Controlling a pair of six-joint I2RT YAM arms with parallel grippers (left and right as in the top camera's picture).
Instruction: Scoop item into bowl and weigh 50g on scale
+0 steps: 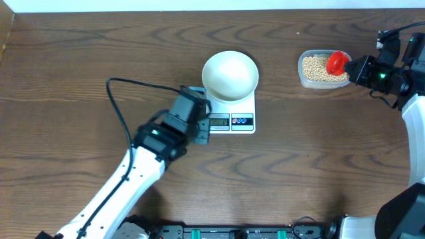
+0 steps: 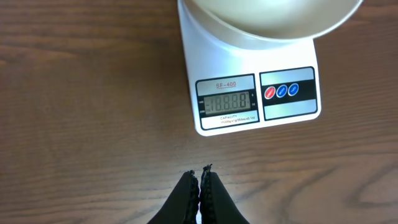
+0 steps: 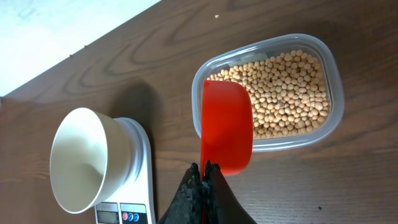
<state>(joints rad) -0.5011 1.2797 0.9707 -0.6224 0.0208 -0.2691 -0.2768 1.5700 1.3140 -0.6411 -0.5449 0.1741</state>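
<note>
The white bowl (image 1: 229, 75) sits empty on the white scale (image 1: 240, 121), whose display (image 2: 227, 102) is lit. The pale beans (image 3: 286, 87) lie in a clear plastic tub (image 1: 307, 80) at the far right. My right gripper (image 3: 203, 168) is shut on the handle of a red scoop (image 3: 227, 127), holding it over the tub's rim on the side toward the bowl; the scoop (image 1: 337, 62) and right gripper (image 1: 355, 70) also show from overhead. My left gripper (image 2: 200, 174) is shut on nothing, hovering over bare wood just in front of the scale's display corner (image 1: 204, 126).
A black cable (image 1: 116, 99) loops over the table behind the left arm. A pale surface borders the table's far edge (image 3: 56, 37). Brown wood table (image 1: 80, 53) stretches left of the scale.
</note>
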